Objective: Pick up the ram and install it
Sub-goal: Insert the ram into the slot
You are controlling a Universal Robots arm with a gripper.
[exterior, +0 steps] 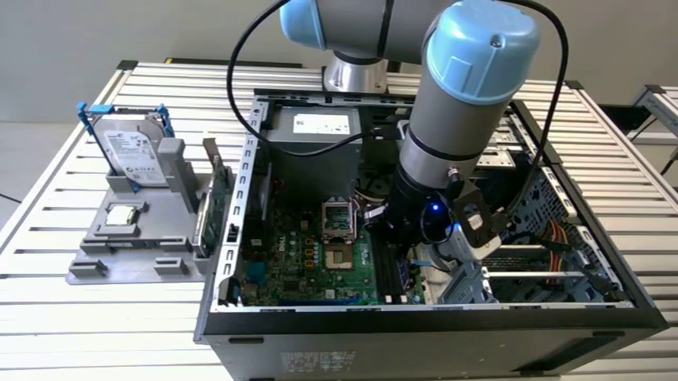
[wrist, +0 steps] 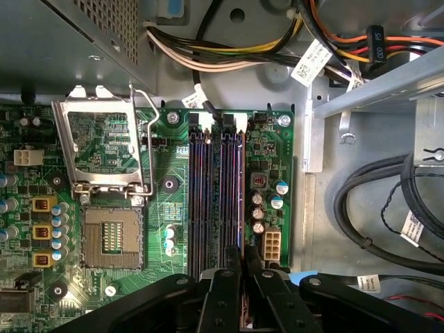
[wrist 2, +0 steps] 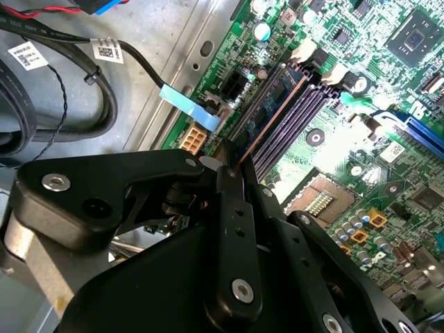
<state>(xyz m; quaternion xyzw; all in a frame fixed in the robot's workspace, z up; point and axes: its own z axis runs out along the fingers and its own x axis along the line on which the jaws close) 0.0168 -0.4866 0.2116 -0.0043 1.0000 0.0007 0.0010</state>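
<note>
The black pincer [wrist: 243, 277] is pressed together on the ram [wrist 2: 274, 118], a thin flat stick seen edge-on. So the picking up is done. The stick sits on one of the long dark slots [wrist: 216, 194] of the green board [wrist: 173, 208], nearer the silver wall side. Whether it has clicked all the way in cannot be told (the white clips [wrist: 208, 119] at the far end of the slots look open).

Room is tight. In the exterior view, the arm [exterior: 456, 135] reaches down inside the open grey computer case [exterior: 424, 325], near its right half. Black cables [wrist: 374, 208] lie just beside the board, and small round parts [wrist: 258, 208] stand close to the slots. The case stands on the slatted worktop [exterior: 106, 317].
</note>
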